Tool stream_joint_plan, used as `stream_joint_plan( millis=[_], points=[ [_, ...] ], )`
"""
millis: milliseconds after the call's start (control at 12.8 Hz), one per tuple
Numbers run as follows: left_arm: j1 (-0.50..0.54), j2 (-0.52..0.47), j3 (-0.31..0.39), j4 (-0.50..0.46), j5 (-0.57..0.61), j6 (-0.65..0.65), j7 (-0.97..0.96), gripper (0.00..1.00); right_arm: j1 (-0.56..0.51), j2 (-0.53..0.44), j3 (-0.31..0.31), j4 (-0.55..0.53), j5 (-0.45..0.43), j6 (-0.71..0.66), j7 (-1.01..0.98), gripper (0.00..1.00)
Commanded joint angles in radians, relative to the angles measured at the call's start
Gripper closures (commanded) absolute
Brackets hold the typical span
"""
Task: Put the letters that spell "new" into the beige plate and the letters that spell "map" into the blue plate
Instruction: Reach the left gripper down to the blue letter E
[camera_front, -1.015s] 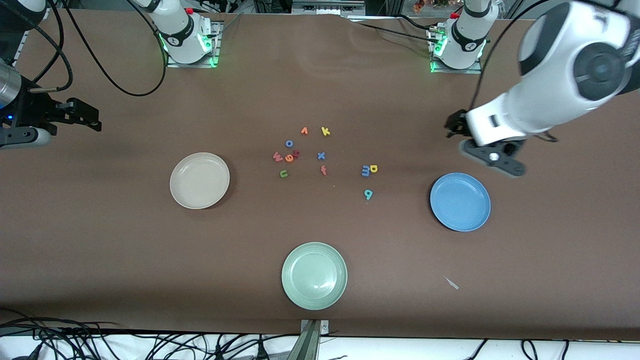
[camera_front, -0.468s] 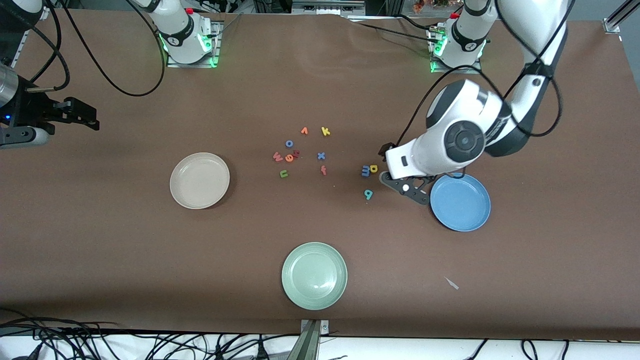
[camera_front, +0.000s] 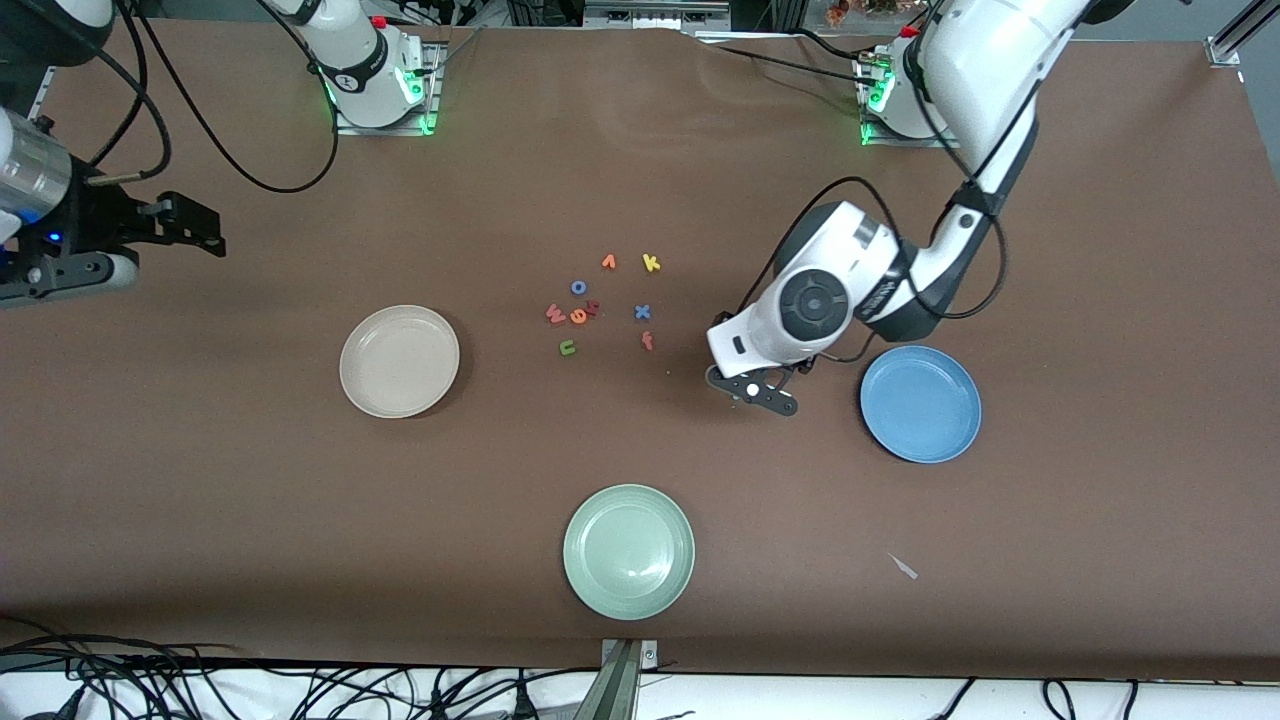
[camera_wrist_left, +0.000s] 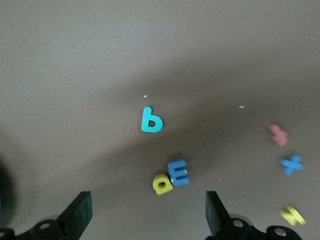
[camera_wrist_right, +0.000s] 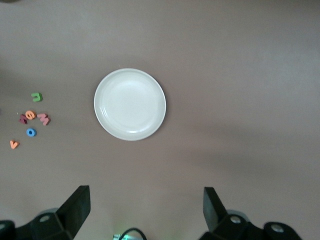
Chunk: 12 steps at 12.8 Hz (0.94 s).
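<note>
My left gripper (camera_front: 752, 390) hangs open over the blue "m" (camera_wrist_left: 178, 172), yellow "a" (camera_wrist_left: 162, 184) and teal "p" (camera_wrist_left: 151, 120), which its hand hides in the front view. In the left wrist view its jaws (camera_wrist_left: 147, 215) stand wide, holding nothing. The blue plate (camera_front: 920, 403) lies beside it, bare. The green "n" (camera_front: 567, 347), orange "e" (camera_front: 578, 317) and red "w" (camera_front: 556, 314) lie mid-table, between the gripper and the bare beige plate (camera_front: 399, 361). My right gripper (camera_front: 205, 230) waits open, high at the right arm's end of the table, looking down on the beige plate (camera_wrist_right: 130, 104).
Spare letters lie mid-table: orange "v" (camera_front: 608, 262), yellow "k" (camera_front: 651, 263), blue "o" (camera_front: 578, 287), blue "x" (camera_front: 642, 312), red "f" (camera_front: 647, 341). A pale green plate (camera_front: 628, 551) sits near the front edge. A small white scrap (camera_front: 904, 567) lies nearer the camera than the blue plate.
The left arm has swung in from the left arm's end of the table, past the blue plate, and now covers the "m", "p" and "a". The right gripper has shifted slightly.
</note>
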Motion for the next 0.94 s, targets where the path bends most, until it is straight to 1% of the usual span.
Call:
stream_joint_plan(
  millis=[0, 156, 234, 312, 390, 468, 547, 703, 781, 859],
  points=[
    [-0.012, 0.052, 0.007, 0.0, 0.042, 0.071, -0.064, 0.0, 0.044, 0.082, -0.001, 0.064, 0.016, 0.041, -0.01, 0.0],
    [-0.014, 0.054, 0.005, -0.038, 0.037, 0.112, -0.109, 0.0, 0.105, 0.148, -0.001, 0.099, 0.014, 0.078, 0.06, 0.0],
    [-0.012, 0.066, 0.004, -0.046, 0.035, 0.128, -0.111, 0.04, 0.165, 0.162, -0.001, 0.099, 0.014, 0.083, 0.148, 0.0],
    [-0.014, 0.069, 0.004, -0.072, 0.035, 0.163, -0.114, 0.05, 0.194, 0.197, 0.003, 0.098, 0.017, 0.112, 0.257, 0.0],
    [-0.012, 0.067, 0.002, -0.104, 0.032, 0.19, -0.115, 0.07, 0.214, 0.223, 0.028, 0.087, 0.038, 0.185, 0.345, 0.0],
    [-0.012, 0.066, 0.001, -0.124, 0.031, 0.196, -0.117, 0.07, 0.22, 0.249, 0.056, 0.052, 0.045, 0.278, 0.419, 0.0],
    [-0.012, 0.064, -0.001, -0.135, 0.031, 0.196, -0.126, 0.07, 0.22, 0.251, 0.091, -0.014, 0.045, 0.366, 0.472, 0.0],
    [-0.012, 0.064, -0.017, -0.14, 0.029, 0.198, -0.132, 0.08, 0.227, 0.243, 0.111, -0.127, 0.034, 0.513, 0.534, 0.02],
    [-0.012, 0.066, -0.018, -0.144, 0.031, 0.199, -0.132, 0.1, 0.227, 0.243, 0.137, -0.157, 0.025, 0.549, 0.56, 0.02],
    [-0.012, 0.066, -0.018, -0.151, 0.031, 0.228, -0.131, 0.15, 0.228, 0.233, 0.147, -0.187, 0.005, 0.579, 0.566, 0.02]
  ],
)
